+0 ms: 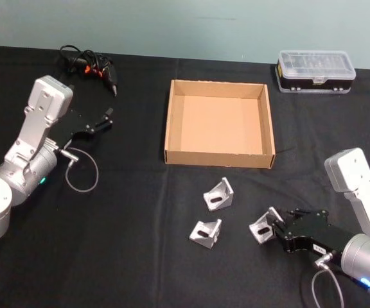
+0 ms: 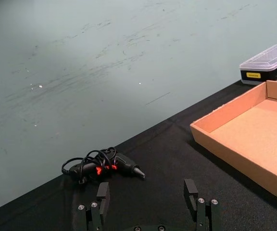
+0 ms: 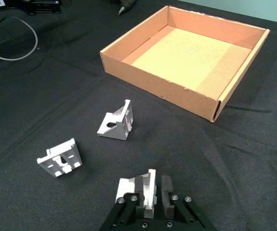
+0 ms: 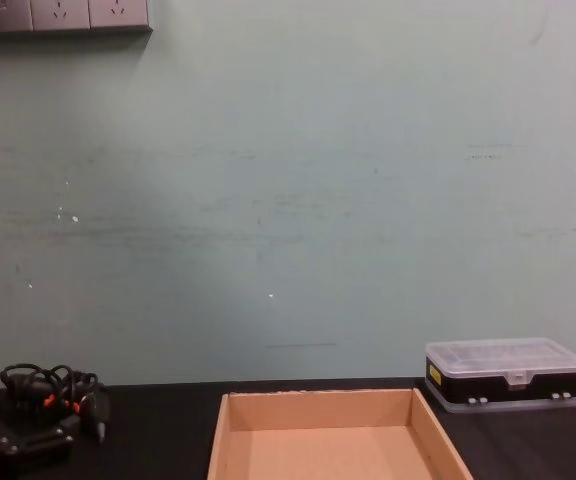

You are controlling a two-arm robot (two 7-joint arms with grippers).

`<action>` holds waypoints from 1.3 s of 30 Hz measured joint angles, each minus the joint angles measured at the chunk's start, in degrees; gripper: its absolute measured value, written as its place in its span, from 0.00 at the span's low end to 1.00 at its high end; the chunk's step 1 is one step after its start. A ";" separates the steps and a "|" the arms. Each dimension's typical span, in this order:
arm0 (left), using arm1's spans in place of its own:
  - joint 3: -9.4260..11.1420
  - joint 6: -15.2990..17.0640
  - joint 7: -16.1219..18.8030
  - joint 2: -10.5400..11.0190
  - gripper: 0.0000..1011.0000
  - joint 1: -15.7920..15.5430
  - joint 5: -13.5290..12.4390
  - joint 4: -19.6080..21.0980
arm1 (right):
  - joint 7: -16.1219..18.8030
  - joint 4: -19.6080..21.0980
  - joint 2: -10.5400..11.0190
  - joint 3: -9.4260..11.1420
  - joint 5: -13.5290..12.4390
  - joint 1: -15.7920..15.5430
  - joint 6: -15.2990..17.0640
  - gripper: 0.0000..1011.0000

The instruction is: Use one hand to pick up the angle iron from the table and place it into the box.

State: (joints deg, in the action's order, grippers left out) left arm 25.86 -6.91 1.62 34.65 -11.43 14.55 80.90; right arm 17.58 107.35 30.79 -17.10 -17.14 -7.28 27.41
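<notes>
The right gripper (image 3: 155, 188) sits low on the desk (image 1: 140, 256) near the box (image 1: 218, 158), its fingers (image 3: 166, 186) apparently clenched on the upright flange of an angle iron (image 1: 261, 230) resting on the desk. It should lift straight up, clear the box wall, then release inside. The left gripper (image 2: 147, 192) is parked at the left, fingers spread.

Head view looks down, chest view level; both share the box (image 1: 218, 122)
</notes>
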 joint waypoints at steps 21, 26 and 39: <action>0.00 0.00 0.00 0.00 1.00 0.00 0.00 0.00 | -0.14 4.02 0.06 3.94 -0.19 -1.76 -2.80 0.08; 0.00 0.00 0.00 0.00 1.00 0.00 0.00 0.00 | -0.42 6.83 0.48 5.98 -0.64 -1.81 -4.14 0.08; 0.00 0.00 0.00 0.00 1.00 0.00 0.00 0.00 | -0.41 11.10 1.06 8.14 -1.34 1.54 -5.72 0.08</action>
State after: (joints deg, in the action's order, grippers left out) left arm 25.86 -6.91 1.62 34.65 -11.43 14.55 80.90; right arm 17.17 118.45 31.85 -8.96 -18.48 -5.75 21.69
